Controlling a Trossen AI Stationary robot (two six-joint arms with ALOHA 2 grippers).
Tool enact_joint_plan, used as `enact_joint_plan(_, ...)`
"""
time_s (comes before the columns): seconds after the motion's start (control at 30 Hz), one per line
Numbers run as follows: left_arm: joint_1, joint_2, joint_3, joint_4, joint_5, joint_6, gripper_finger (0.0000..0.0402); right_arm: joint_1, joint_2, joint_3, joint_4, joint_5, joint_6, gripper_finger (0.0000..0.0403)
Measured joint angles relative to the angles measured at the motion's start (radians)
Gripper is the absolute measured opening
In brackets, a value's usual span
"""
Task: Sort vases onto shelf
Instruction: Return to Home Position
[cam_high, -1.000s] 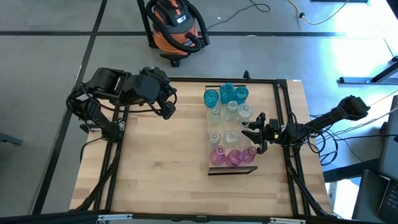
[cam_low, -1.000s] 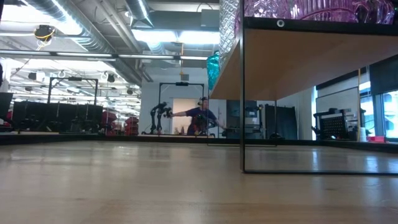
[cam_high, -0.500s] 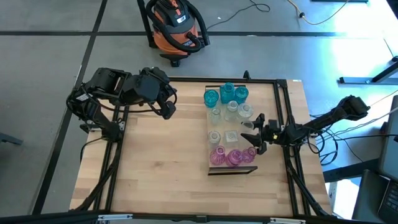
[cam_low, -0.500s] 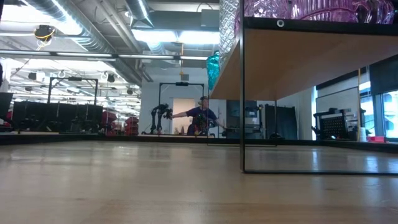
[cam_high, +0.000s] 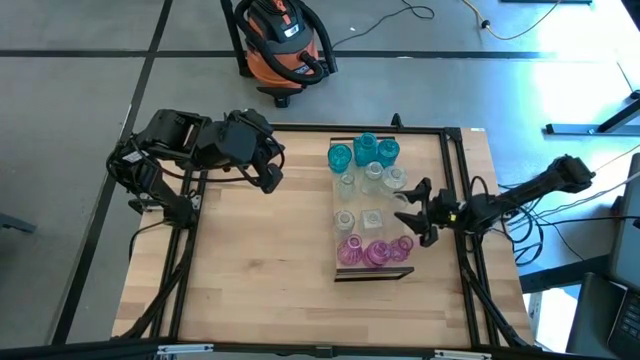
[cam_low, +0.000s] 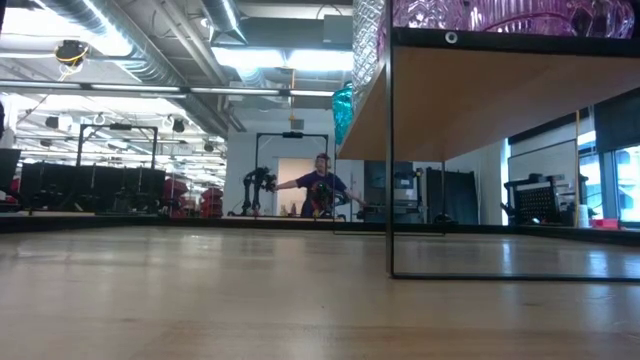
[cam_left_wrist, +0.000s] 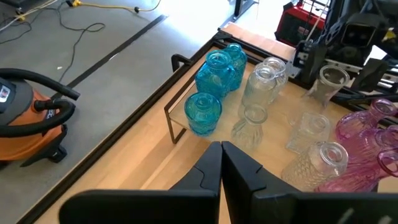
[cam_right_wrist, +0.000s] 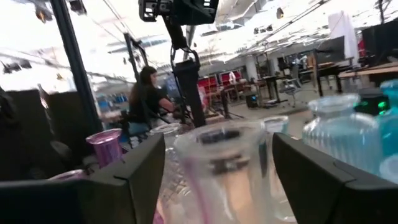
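Note:
The shelf (cam_high: 357, 272) is a light-wood board raised on a thin black frame at the table's right. On it stand teal vases (cam_high: 362, 150) at the far end, clear vases (cam_high: 372, 178) in the middle and pink vases (cam_high: 376, 252) at the near end. My right gripper (cam_high: 413, 213) is open at the shelf's right edge. Its fingers stand on either side of a clear vase (cam_right_wrist: 217, 168) with a gap on each side. My left gripper (cam_left_wrist: 221, 152) is shut and empty, held high over the table's far left part.
An orange vacuum (cam_high: 285, 40) stands on the floor beyond the table's far edge. Bare tabletop (cam_high: 260, 260) lies to the left of the shelf. The low view shows the shelf's underside (cam_low: 480, 90) and, far back in the room, a person (cam_low: 322, 185).
My right gripper has opened wider around the clear vase at the shelf's right edge. The vase stays standing on the shelf.

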Motion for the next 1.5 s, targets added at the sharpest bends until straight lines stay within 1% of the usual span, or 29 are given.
enact_joint_plan(0.13,0.000,0.000,0.000,0.000,0.000,0.000,0.0002,0.000,-0.071,0.074,-0.197,0.031,-0.053,0.0246)
enact_joint_plan(0.27,0.000,0.000,0.000,0.000,0.000,0.001,0.0002,0.000,-0.156,0.152,-0.370,0.031,-0.070,0.0233)
enact_joint_plan(0.33,0.000,0.000,0.000,0.000,0.006,0.002,0.0002,0.000,-0.205,0.185,-0.430,0.032,-0.073,0.0230)
enact_joint_plan(0.43,0.013,0.000,0.000,0.017,0.073,0.007,0.0001,0.000,-0.298,0.232,-0.481,0.033,-0.090,0.0225)
enact_joint_plan(0.5,0.028,-0.005,0.000,0.056,0.099,0.039,0.0001,0.000,-0.369,0.253,-0.485,0.034,-0.118,0.0213)
enact_joint_plan(0.57,0.030,-0.021,0.000,0.096,0.081,0.086,0.0001,0.000,-0.448,0.256,-0.484,0.032,-0.162,0.0184)
enact_joint_plan(0.6,0.029,-0.037,0.000,0.117,0.065,0.105,0.0001,-0.001,-0.489,0.256,-0.483,0.032,-0.183,0.0160)
enact_joint_plan(0.67,0.023,-0.073,0.000,0.138,0.033,0.130,0.0001,-0.001,-0.563,0.242,-0.476,0.014,-0.227,0.0093)
enact_joint_plan(0.7,0.015,-0.093,0.001,0.141,0.009,0.133,0.0001,-0.001,-0.596,0.233,-0.459,-0.011,-0.251,0.0055)
enact_joint_plan(0.73,0.002,-0.115,0.001,0.139,-0.021,0.134,0.0001,-0.001,-0.627,0.221,-0.432,-0.039,-0.281,0.0028)
enact_joint_plan(0.77,-0.014,-0.134,-0.006,0.139,-0.055,0.134,0.0001,-0.001,-0.655,0.205,-0.395,-0.058,-0.302,0.0017)
enact_joint_plan(0.87,-0.082,-0.213,-0.078,0.147,-0.165,0.129,0.0000,-0.001,-0.725,0.149,-0.279,-0.071,-0.346,0.0018)
enact_joint_plan(0.93,-0.133,-0.280,-0.177,0.196,-0.251,0.100,0.0000,-0.001,-0.723,0.094,-0.139,-0.047,-0.395,0.0006)
enact_joint_plan(1.0,-0.182,-0.363,-0.329,0.292,-0.315,0.077,0.0000,-0.002,-0.721,0.033,0.008,-0.061,-0.417,0.0005)
enact_joint_plan(1.1,-0.236,-0.502,-0.625,0.542,-0.331,0.078,0.0000,-0.001,-0.723,-0.105,0.259,-0.038,-0.435,0.0002)
enact_joint_plan(1.13,-0.245,-0.546,-0.736,0.643,-0.321,0.087,0.0000,-0.001,-0.722,-0.139,0.314,-0.030,-0.425,0.0001)
enact_joint_plan(1.17,-0.250,-0.586,-0.840,0.757,-0.329,0.098,0.0000,0.001,-0.718,-0.136,0.335,-0.011,-0.427,0.0002)
enact_joint_plan(1.23,-0.245,-0.671,-1.046,0.970,-0.302,0.138,0.0000,-0.001,-0.722,-0.120,0.284,-0.013,-0.420,0.0001)
enact_joint_plan(1.3,-0.225,-0.755,-1.228,1.219,-0.257,0.195,0.0000,-0.001,-0.722,-0.126,0.253,0.033,-0.421,0.0001)
enact_joint_plan(1.4,-0.144,-0.886,-1.492,1.566,-0.118,0.253,0.0000,-0.001,-0.722,-0.140,0.237,0.067,-0.413,0.0000)
enact_joint_plan(1.5,-0.032,-0.978,-1.727,1.861,0.065,0.233,0.0000,-0.001,-0.722,-0.140,0.220,0.081,-0.410,0.0000)
